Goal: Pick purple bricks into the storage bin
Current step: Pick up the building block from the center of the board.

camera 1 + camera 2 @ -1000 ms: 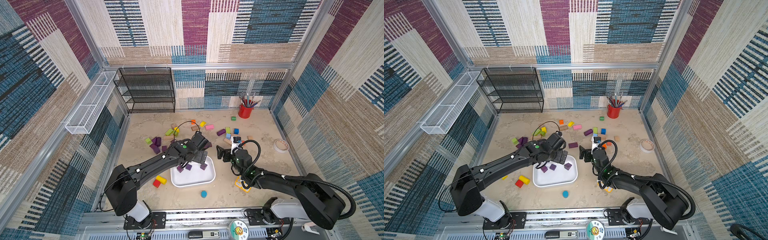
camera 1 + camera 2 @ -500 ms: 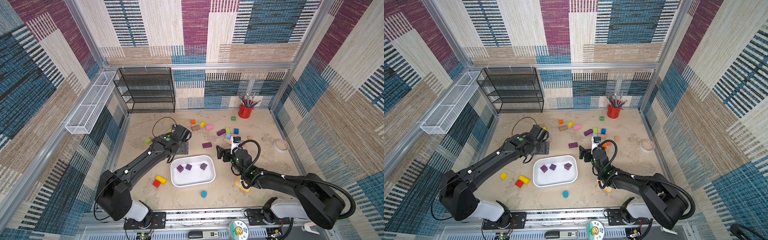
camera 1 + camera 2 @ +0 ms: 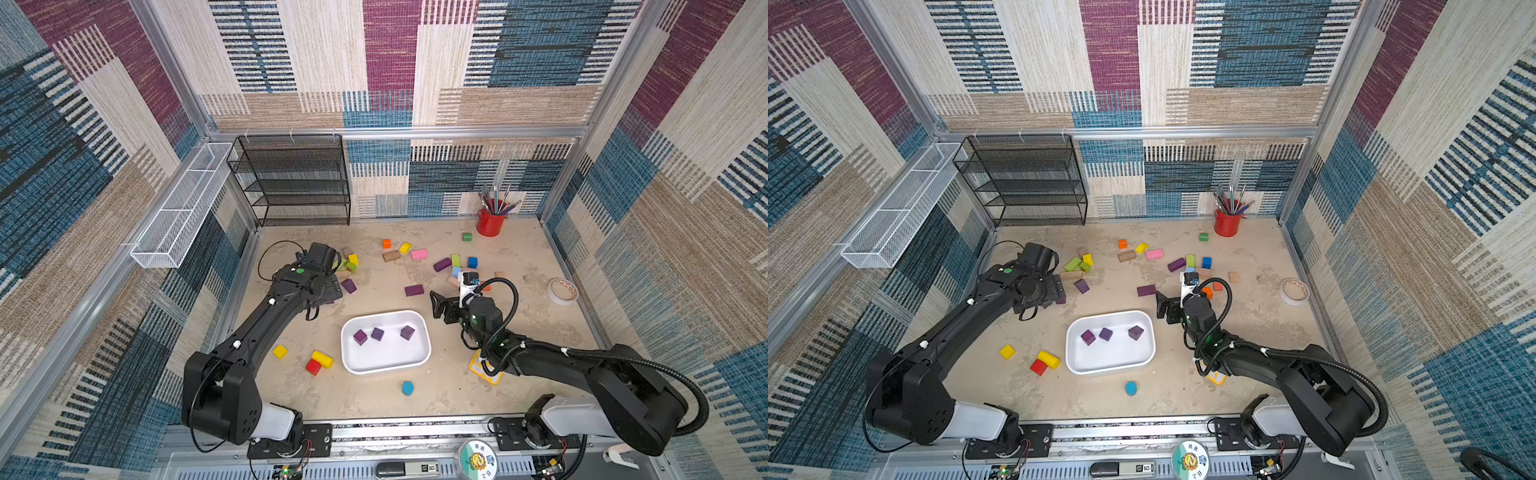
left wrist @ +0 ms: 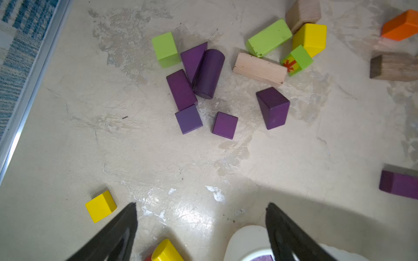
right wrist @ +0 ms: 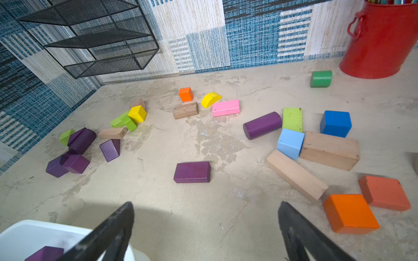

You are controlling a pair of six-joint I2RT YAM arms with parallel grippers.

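The left gripper (image 4: pixel 201 204) and right gripper (image 5: pixel 206 203) are held wide and empty. Purple bricks (image 3: pixel 348 286) are scattered left of centre in a top view, three in the storage bin (image 3: pixel 386 355) at lower centre. The lone cube (image 4: pixel 224 125) should be straddled squarely, neighbours undisturbed.

A shallow white storage bin (image 3: pixel 386 357) with rounded corners sat on the tabletop (image 3: pixel 365 399). It held three dark purple bricks (image 3: pixel 377 333), cubes spaced apart in a row. Outside it, six purple pieces (image 4: pixel 181 89) lay clustered: cubes, wedges, a bar and a cylinder. A purple bar (image 5: pixel 192 172) and a purple cylinder (image 5: pixel 262 125) lay apart.
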